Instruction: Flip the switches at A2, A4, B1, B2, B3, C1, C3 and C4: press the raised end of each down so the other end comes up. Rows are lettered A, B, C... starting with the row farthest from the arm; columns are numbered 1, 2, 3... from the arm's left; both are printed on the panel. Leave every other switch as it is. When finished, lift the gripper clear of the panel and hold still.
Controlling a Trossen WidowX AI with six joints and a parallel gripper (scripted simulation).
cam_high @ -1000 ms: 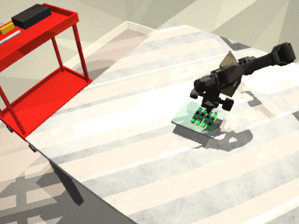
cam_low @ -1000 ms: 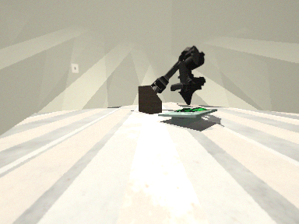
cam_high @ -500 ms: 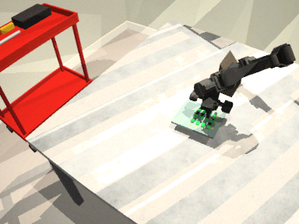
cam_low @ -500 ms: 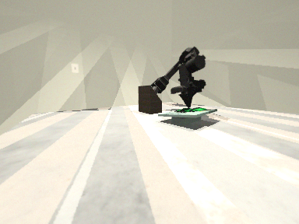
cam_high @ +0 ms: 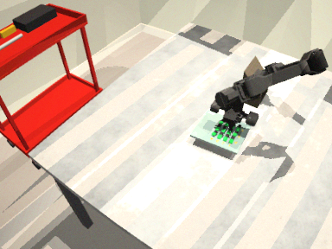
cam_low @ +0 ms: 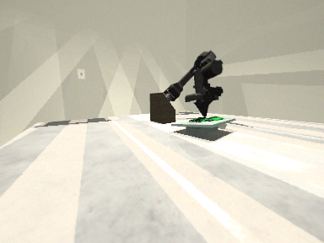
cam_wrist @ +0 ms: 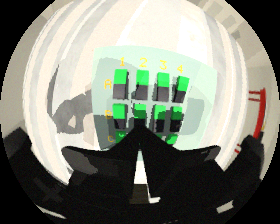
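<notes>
And the closed pincer [cam_high: 232, 129] [cam_low: 205, 116] [cam_wrist: 139, 127] hangs tip-down over the switch panel [cam_high: 199, 132] [cam_low: 202, 125] [cam_wrist: 204, 82], nothing in its grip!

The panel [cam_high: 200, 133] [cam_low: 194, 125] [cam_wrist: 103, 65] is pale mint green, right of centre in the top view. Its switches [cam_high: 225, 134] [cam_low: 207, 119] [cam_wrist: 163, 80] are two-toned, bright green and near-black, and its printed numbers and letters are yellow. The arm [cam_high: 255, 86] [cam_low: 199, 71] and gripper [cam_high: 233, 123] [cam_low: 204, 115] [cam_wrist: 139, 127] are black; the base block [cam_low: 162, 108] is dark brown. At the upper left of the top view, the cart [cam_high: 88, 60] is solid red, carrying a black box [cam_high: 35, 18], a yellow block [cam_high: 8, 31] and a whitish rod [cam_high: 10, 41]. The tabletop [cam_high: 130, 156] [cam_low: 126, 194] is striped in grey, cream and white.
</notes>
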